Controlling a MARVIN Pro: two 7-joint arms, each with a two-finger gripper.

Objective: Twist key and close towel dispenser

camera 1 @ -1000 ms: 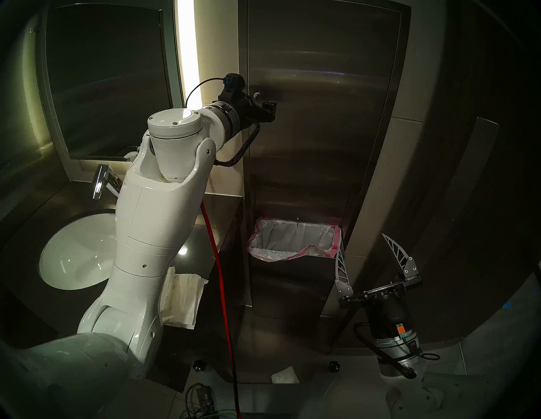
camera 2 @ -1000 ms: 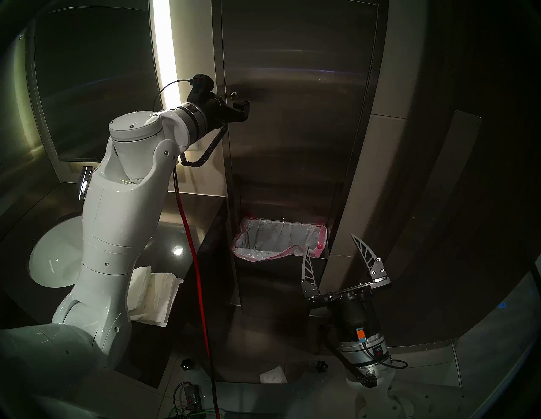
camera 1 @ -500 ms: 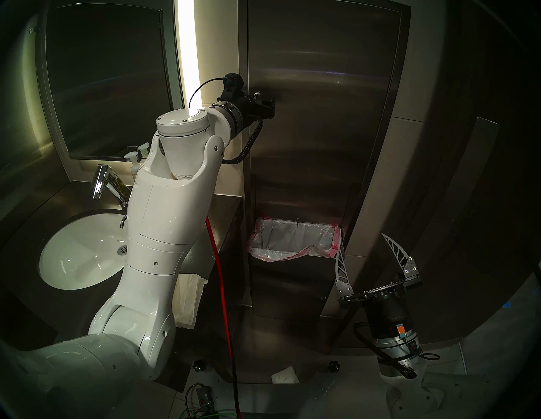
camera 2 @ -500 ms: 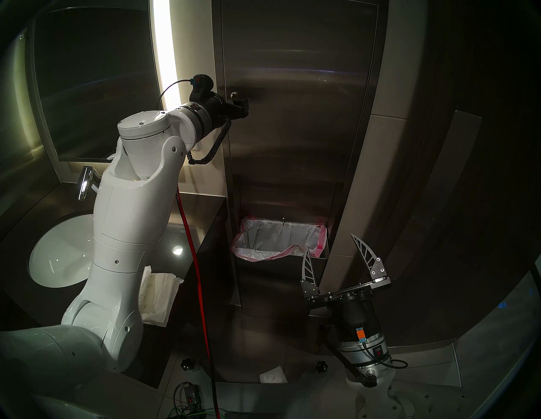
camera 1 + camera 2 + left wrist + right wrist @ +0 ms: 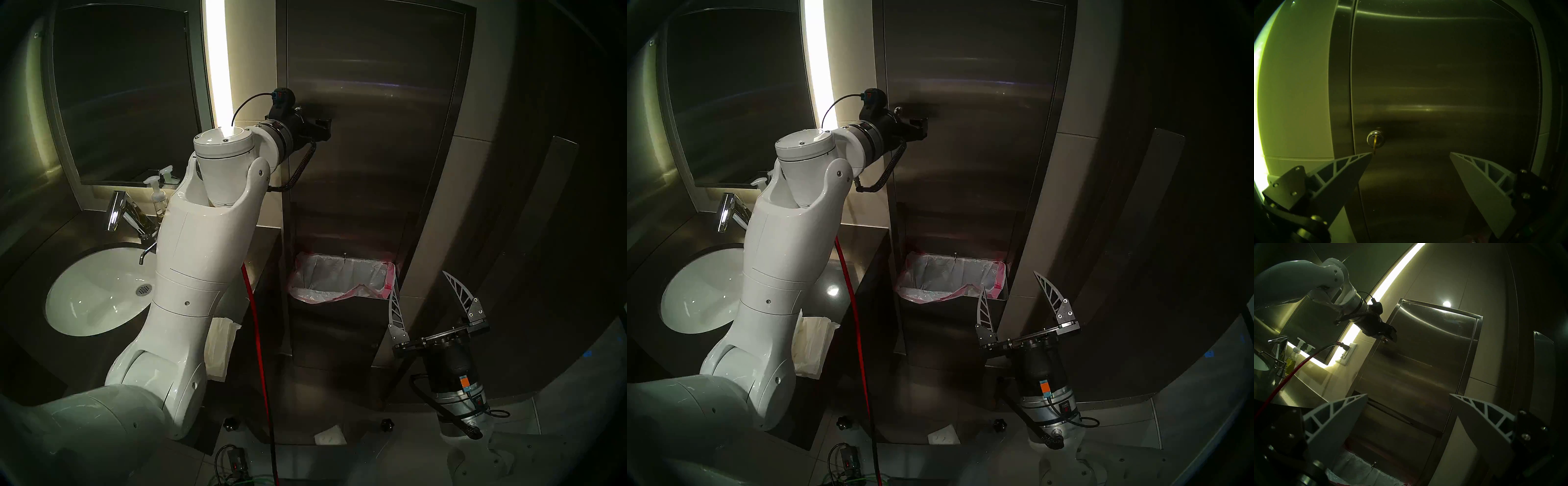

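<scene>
The towel dispenser is a tall brushed steel wall cabinet. Its door lies flat in its frame, so the towels inside are hidden. A small round lock sits at the door's left edge with a brass key in it, its blade vertical. The lock also shows in the head view. My left gripper is open and empty at the door, just below and right of the lock. Its left fingertip is close under the key. My right gripper is open and empty, low beside the cabinet's lower right.
A lined waste bin is built into the cabinet's lower part. To the left are the dark mirror, a sink, faucet, soap bottle and folded paper towels on the counter. A red cable hangs beside the cabinet.
My left arm has swung to the right, carrying the open gripper slightly right along the door near the lock. The right arm has not moved.
</scene>
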